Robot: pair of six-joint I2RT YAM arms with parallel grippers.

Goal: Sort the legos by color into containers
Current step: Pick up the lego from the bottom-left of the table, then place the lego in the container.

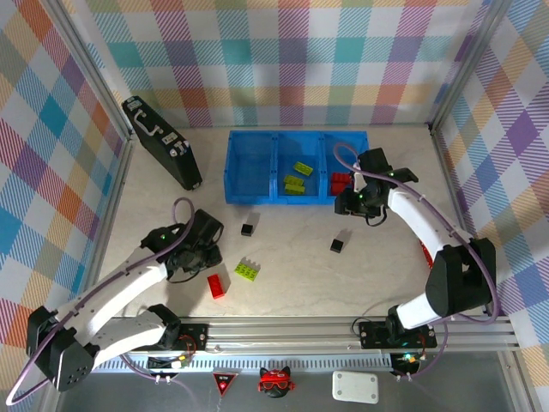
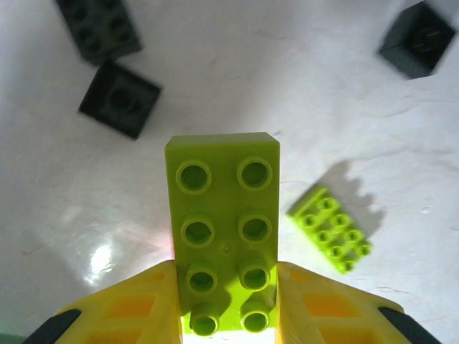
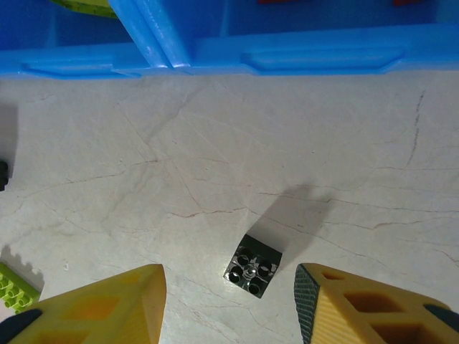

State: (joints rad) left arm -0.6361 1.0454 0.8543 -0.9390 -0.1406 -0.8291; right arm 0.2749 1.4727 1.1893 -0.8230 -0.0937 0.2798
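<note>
Lime brick [image 2: 222, 229] clamped in left gripper [image 2: 226, 295], long axis straight out between jaws, eight studs facing camera; right gripper [image 3: 228, 274] parted, empty.

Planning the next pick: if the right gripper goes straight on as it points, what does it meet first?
Probably the black brick on the table, lined up between its fingers; height is hard to judge.

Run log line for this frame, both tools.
left tool: shut on lime green brick | right tool: open, aimed at black brick on table | sorting: unfinished
</note>
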